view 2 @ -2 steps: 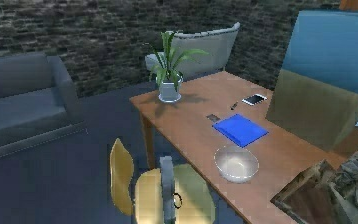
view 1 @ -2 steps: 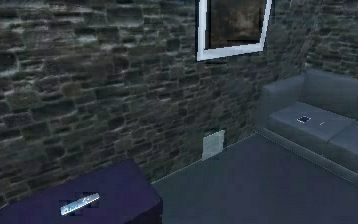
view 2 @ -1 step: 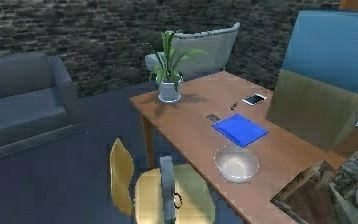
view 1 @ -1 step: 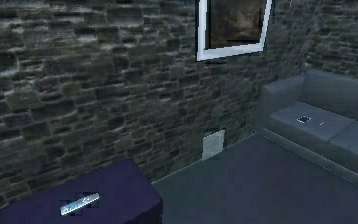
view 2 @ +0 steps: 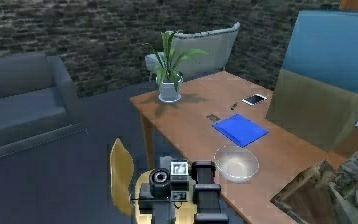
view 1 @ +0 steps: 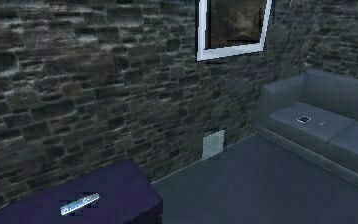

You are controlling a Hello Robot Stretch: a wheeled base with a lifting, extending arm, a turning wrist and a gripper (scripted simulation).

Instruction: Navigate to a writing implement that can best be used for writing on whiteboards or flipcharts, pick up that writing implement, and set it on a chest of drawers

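Wooden table (view 2: 195, 102) bearing a thin dark stick (view 2: 234, 105), well beyond the gripper (view 2: 152, 203).
Arm (view 2: 213, 195) pokes low beside a yellow chair (view 2: 120, 172); its fingers' state and any load cannot be told.

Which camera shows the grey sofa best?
The forward view: the sofa shows its back, seat and a small object lying on it. The arm side view catches one end, with an armrest.

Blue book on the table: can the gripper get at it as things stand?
Probably yes. The blue book lies flat on the table, farther out than the gripper, with nothing on top. The glass bowl stands nearer, beside the arm, so the approach may be tight.
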